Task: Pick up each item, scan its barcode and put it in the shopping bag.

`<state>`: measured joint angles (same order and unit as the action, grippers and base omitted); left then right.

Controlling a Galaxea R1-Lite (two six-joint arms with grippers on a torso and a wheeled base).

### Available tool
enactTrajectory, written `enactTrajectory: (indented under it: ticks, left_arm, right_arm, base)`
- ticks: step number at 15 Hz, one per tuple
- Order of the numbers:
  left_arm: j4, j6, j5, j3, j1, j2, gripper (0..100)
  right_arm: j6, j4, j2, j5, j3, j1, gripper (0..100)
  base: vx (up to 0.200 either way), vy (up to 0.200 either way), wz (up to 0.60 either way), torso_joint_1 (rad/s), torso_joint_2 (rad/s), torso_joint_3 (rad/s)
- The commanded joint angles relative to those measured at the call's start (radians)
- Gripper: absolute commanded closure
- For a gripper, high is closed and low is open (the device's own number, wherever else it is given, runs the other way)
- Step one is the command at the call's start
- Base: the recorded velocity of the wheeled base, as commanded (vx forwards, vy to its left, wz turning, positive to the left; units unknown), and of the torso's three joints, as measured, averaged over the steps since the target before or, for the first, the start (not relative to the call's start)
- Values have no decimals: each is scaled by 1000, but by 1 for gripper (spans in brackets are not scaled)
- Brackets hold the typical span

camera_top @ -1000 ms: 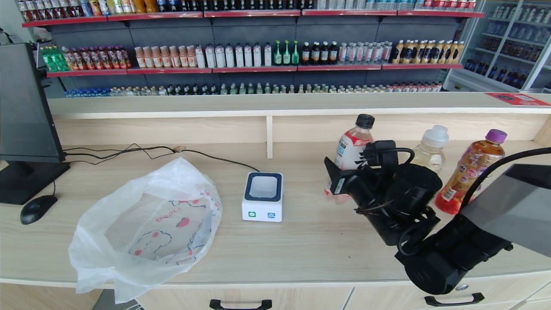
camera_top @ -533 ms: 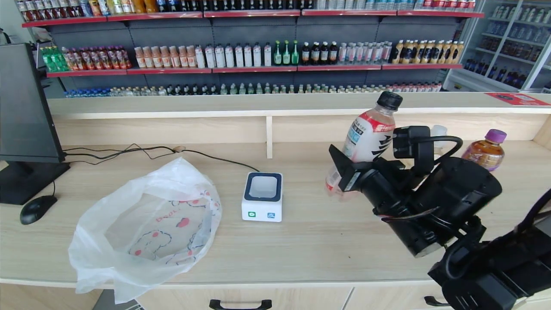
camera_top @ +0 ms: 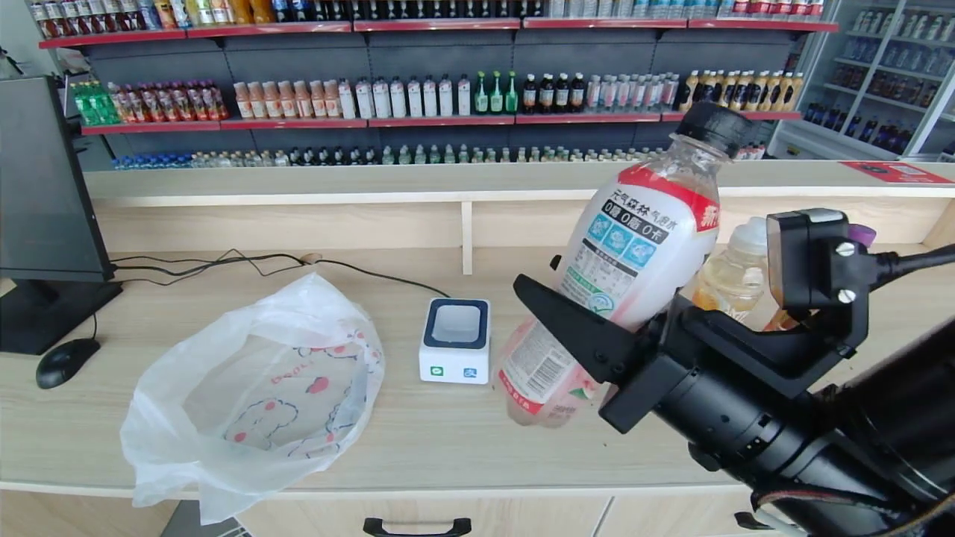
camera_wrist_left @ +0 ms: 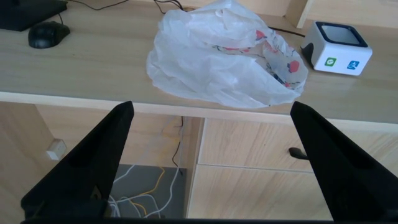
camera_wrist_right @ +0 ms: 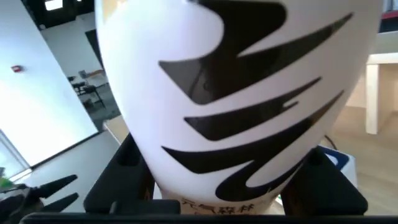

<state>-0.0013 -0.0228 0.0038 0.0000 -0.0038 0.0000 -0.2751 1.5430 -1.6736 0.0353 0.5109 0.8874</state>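
Observation:
My right gripper (camera_top: 597, 339) is shut on a pink drink bottle (camera_top: 623, 261) with a black cap and a white, red and black label, held tilted high above the counter to the right of the white scanner box (camera_top: 455, 341). In the right wrist view the bottle's label (camera_wrist_right: 242, 93) sits between the black fingers (camera_wrist_right: 118, 174). The white plastic shopping bag (camera_top: 254, 388) lies open on the counter's left side; the left wrist view looks at the bag (camera_wrist_left: 224, 56) and the scanner (camera_wrist_left: 339, 48). My left gripper (camera_wrist_left: 211, 155) stands open below the counter edge.
A pale yellow bottle (camera_top: 735, 272) and an amber bottle with a purple cap (camera_top: 862, 235) stand behind my right arm. A monitor (camera_top: 45, 194), a mouse (camera_top: 63, 362) and cables (camera_top: 224, 261) occupy the far left. Drawers with black handles (camera_top: 416, 528) front the counter.
My right gripper has lifted the pink bottle off the counter and carried it up, towards the camera and slightly left, tilting it. The bag, scanner and other bottles have stayed put.

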Motion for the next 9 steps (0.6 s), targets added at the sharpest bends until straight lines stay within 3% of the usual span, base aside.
enactTrajectory:
  ticks: [1, 5, 9]
  left_arm:
    - [0, 0, 1, 0, 1, 0, 0]
    - [0, 0, 1, 0, -1, 2, 0]
    - [0, 0, 1, 0, -1, 2, 0]
  right_arm:
    - [-84, -4, 35, 75, 35, 13, 100]
    - [-257, 16, -26, 92, 63, 38, 100]
    - [-329, 28, -60, 90, 66, 54, 100]
  base:
    - [0, 0, 0, 0, 0, 0]
    - [0, 0, 0, 0, 0, 0]
    - [0, 0, 0, 0, 0, 0]
